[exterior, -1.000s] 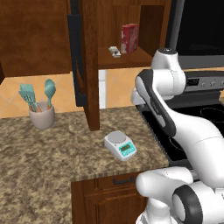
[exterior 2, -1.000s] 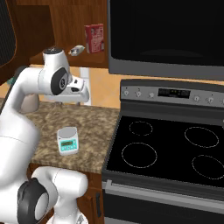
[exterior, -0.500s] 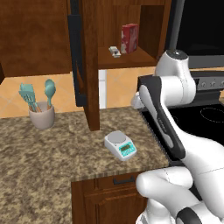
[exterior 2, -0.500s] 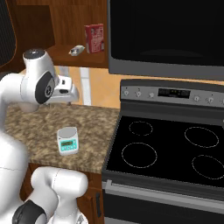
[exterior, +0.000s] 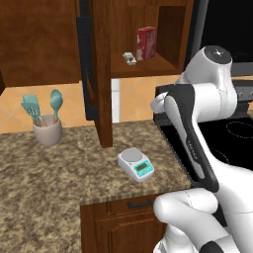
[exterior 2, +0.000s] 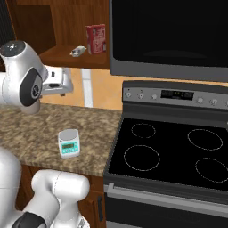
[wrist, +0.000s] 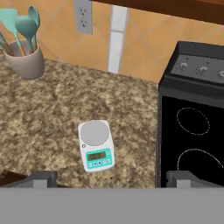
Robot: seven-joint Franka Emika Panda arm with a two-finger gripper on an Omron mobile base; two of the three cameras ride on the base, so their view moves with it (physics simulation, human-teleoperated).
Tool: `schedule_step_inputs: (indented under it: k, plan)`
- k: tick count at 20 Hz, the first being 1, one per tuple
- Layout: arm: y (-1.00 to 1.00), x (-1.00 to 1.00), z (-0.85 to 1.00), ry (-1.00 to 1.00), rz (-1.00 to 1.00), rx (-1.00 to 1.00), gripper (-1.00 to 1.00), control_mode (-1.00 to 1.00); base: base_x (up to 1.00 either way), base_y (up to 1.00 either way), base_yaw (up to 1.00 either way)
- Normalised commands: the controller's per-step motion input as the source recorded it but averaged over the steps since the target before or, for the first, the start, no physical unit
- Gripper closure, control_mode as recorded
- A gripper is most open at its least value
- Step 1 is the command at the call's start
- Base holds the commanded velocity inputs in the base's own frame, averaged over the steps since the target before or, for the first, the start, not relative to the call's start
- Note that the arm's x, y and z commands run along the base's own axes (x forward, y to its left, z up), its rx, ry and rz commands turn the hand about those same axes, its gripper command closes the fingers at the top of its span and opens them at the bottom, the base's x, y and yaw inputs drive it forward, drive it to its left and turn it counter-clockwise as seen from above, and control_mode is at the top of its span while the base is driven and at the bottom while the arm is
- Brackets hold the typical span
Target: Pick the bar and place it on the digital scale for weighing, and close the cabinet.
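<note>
Bar [exterior: 129, 58] lies on the shelf of the open cabinet [exterior: 148, 69], just left of the red box [exterior: 146, 43]; cabinet door [exterior: 88, 69] stands ajar. Digital scale [wrist: 96, 145] sits on the granite table [wrist: 43, 113], plate bare, near the stove [wrist: 192, 127]. Tool [wrist: 109, 177] hangs above the scale, fingers spread apart, holding nothing.

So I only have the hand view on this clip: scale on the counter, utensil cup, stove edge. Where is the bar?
Observer: The bar lies on the open cabinet's shelf, beside a red box.
Operator: Is the cabinet door shut yet?
Observer: No, its door stands swung out, edge-on in the left base view, above the counter.
Operator: Anything on the digital scale?
Observer: Nothing; its plate is bare in the right base view too.
</note>
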Motion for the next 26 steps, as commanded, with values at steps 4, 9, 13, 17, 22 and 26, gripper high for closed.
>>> schedule_step_inputs:
  k: [4,9,13,17,22,26]
  plan:
    - [0.09,0.00,0.56,-0.07,0.00,0.00,-1.00,-1.00,0.00,0.00,0.00]
    - [0.08,0.00,0.58,-0.13,0.00,0.00,-1.00,-1.00,0.00,0.00,0.00]
    - [0.15,0.04,0.42,-0.11,0.00,0.03,-1.00,-1.00,0.00,0.00,0.00]
    - [0.00,0.24,0.08,-0.16,0.00,0.05,-1.00,-1.00,0.00,0.00,0.00]
    - [0.00,0.44,0.00,-0.25,0.00,0.08,-1.00,-1.00,0.00,0.00,0.00]
    - [0.00,0.57,0.00,-0.12,0.00,0.06,-1.00,-1.00,0.00,0.00,0.00]
